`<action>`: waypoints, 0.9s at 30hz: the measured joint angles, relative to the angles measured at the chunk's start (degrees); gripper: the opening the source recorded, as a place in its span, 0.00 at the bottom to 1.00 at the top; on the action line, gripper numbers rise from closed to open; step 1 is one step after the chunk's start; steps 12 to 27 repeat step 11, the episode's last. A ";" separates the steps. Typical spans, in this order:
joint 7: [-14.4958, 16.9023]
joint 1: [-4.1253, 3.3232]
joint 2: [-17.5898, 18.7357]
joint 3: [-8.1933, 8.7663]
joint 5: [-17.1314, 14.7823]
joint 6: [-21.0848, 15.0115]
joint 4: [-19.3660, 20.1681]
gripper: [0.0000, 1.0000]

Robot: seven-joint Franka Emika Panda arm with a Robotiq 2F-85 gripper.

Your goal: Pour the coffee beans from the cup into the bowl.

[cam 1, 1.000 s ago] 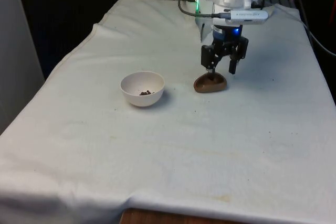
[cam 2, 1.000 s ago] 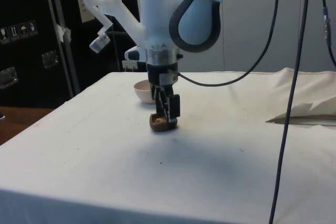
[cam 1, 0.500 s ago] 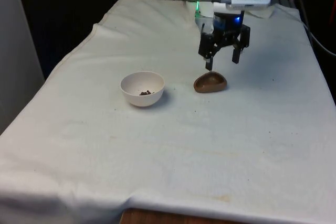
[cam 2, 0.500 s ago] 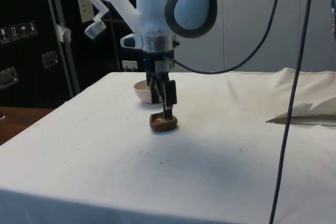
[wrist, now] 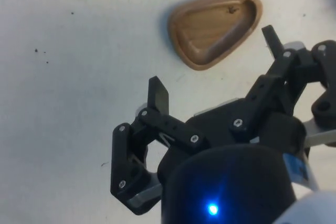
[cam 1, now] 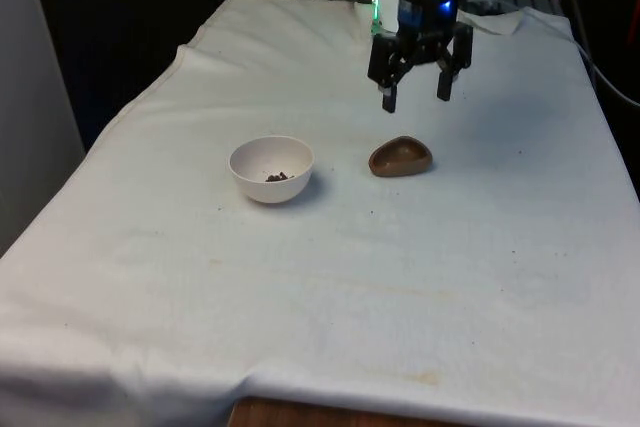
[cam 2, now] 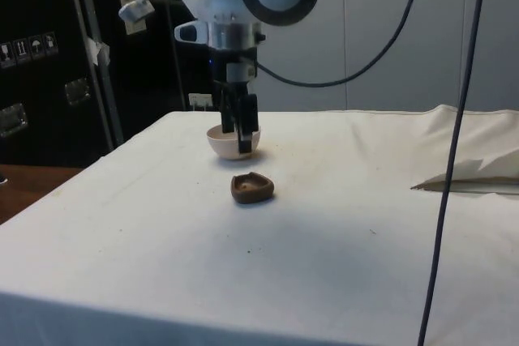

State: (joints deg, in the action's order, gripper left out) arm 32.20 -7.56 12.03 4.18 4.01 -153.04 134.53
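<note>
A small brown wooden cup (cam 1: 401, 158) (cam 2: 252, 188) (wrist: 215, 27), shaped like a shallow teardrop dish, sits upright on the white cloth. It looks almost empty, with one dark speck inside. A white bowl (cam 1: 271, 169) (cam 2: 233, 143) stands to the front view's left of the cup and holds a few coffee beans (cam 1: 277, 177). My gripper (cam 1: 416, 96) (cam 2: 242, 142) (wrist: 214, 61) hangs open in the air above the cup, a little towards the far side, with nothing between its fingers.
A rumpled fold of the white cloth (cam 2: 470, 169) lies at the right of the side view. A few dark specks (wrist: 41, 52) dot the cloth near the cup. A black cable (cam 2: 454, 127) hangs down at the side view's right.
My gripper has risen straight up from the cup, which it was touching a second ago. The cup and bowl have stayed in place.
</note>
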 measured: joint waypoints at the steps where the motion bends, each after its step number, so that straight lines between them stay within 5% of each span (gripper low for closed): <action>1: 0.00 0.00 0.00 0.00 0.00 0.00 0.00 1.00; 10: 0.40 0.86 -4.70 0.00 0.00 4.98 -0.86 1.00; 27: 0.40 0.86 -4.70 0.00 0.00 4.98 -0.86 1.00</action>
